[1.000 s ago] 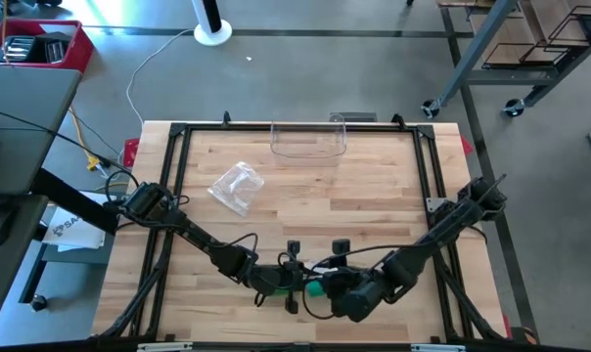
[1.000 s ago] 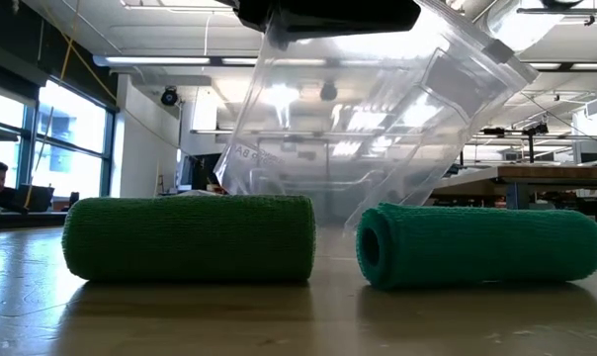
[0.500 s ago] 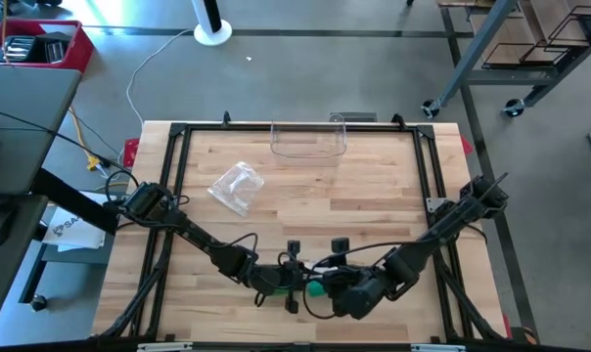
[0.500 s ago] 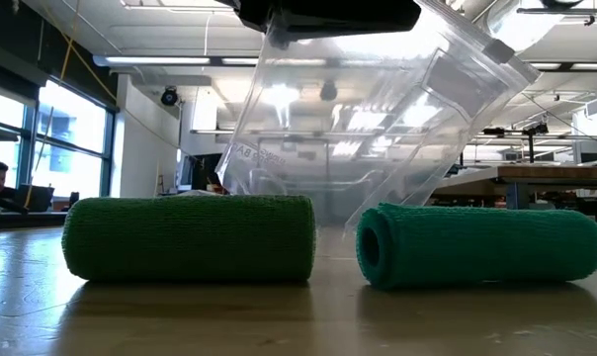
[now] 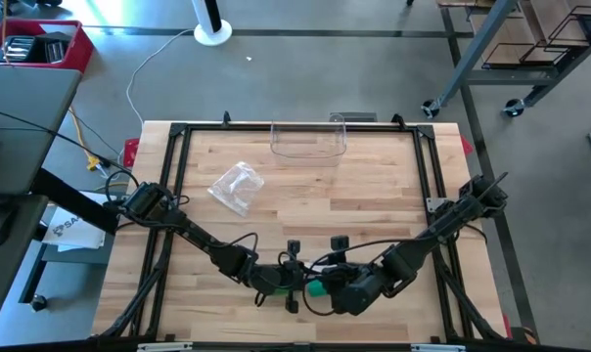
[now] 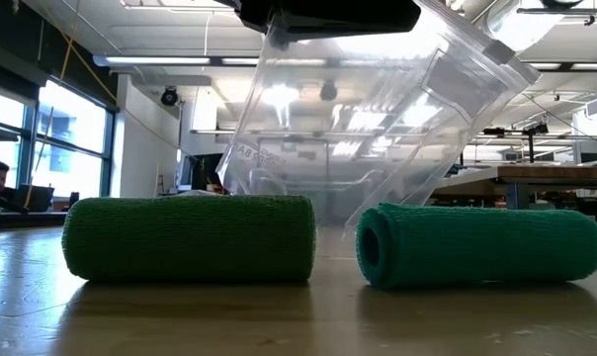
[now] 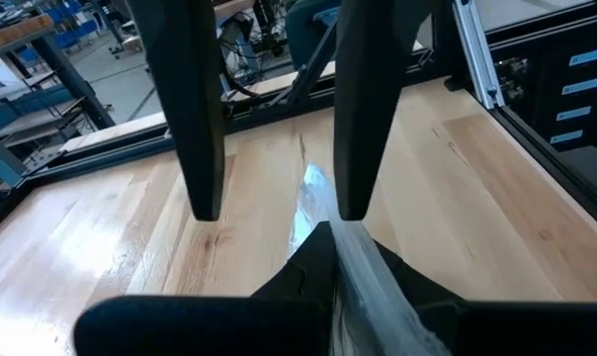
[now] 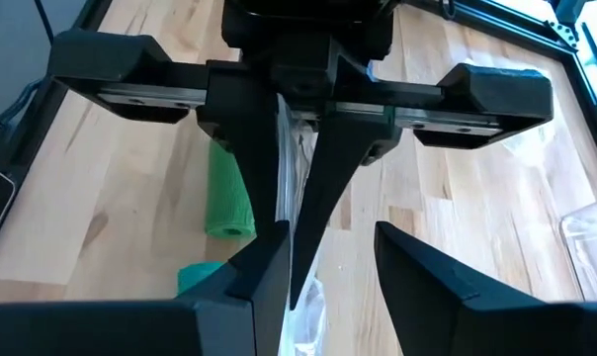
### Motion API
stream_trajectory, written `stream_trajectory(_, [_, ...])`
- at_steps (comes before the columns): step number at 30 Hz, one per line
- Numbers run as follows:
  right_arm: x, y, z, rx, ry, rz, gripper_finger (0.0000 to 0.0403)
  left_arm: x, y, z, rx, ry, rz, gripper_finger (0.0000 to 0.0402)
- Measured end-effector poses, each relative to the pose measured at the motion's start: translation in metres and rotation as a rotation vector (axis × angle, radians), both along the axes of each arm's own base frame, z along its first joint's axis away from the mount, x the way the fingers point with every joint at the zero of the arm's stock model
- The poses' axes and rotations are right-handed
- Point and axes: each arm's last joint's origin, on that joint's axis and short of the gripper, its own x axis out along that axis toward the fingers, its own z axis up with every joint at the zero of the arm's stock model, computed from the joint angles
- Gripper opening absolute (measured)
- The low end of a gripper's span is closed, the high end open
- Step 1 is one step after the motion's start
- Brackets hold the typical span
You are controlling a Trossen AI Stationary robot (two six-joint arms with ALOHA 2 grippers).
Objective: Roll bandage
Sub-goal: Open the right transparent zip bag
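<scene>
Two green bandage rolls [image 6: 188, 238] [image 6: 481, 245] lie on their sides on the wooden table, near its front edge. In the right wrist view they show as roll [image 8: 227, 193] and roll [image 8: 202, 275]. Above them hangs a clear plastic bag [image 6: 378, 129], tilted. My left gripper [image 7: 323, 237] is shut on it. My right gripper [image 8: 330, 237] faces the left one and is open. Its fingers [image 7: 202, 119] stand on either side of the bag's edge, just past the left fingertips. My left gripper pinches the bag's top edge [image 7: 363, 272] between its two fingers. It comes in from the table's left, slanting slightly down. The bag hangs below the fingers over the rolls. My right gripper: I cannot tell whether a finger touches the plastic [image 8: 308, 297].
A clear plastic container [image 5: 308, 142] stands at the table's far edge. A crumpled clear bag [image 5: 237, 186] lies on the left half. A black frame [image 5: 178, 132] runs around the table. Bare wood lies between the container and the arms.
</scene>
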Motion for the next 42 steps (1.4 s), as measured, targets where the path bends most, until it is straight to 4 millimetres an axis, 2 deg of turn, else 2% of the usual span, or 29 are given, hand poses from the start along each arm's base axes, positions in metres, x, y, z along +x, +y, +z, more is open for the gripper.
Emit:
stream_trajectory(11, [0.001,0.005,0.003,-0.007,-0.028,0.045,0.0142,0.0,0.0,0.0,-0.001,-0.001,-0.001,0.0003])
stream_trajectory(20, [0.003,-0.002,0.001,-0.002,-0.008,0.007,0.0142,-0.001,-0.001,0.0,-0.009,-0.001,-0.001,0.0003])
stream_trajectory(27, [0.006,0.001,-0.009,-0.03,0.012,0.007,0.0142,-0.001,-0.002,0.0,-0.006,0.004,-0.003,0.0003])
stream_trajectory(42, [0.002,0.002,-0.002,-0.068,-0.018,0.008,0.0142,-0.002,-0.003,0.001,-0.013,-0.005,-0.006,0.0003])
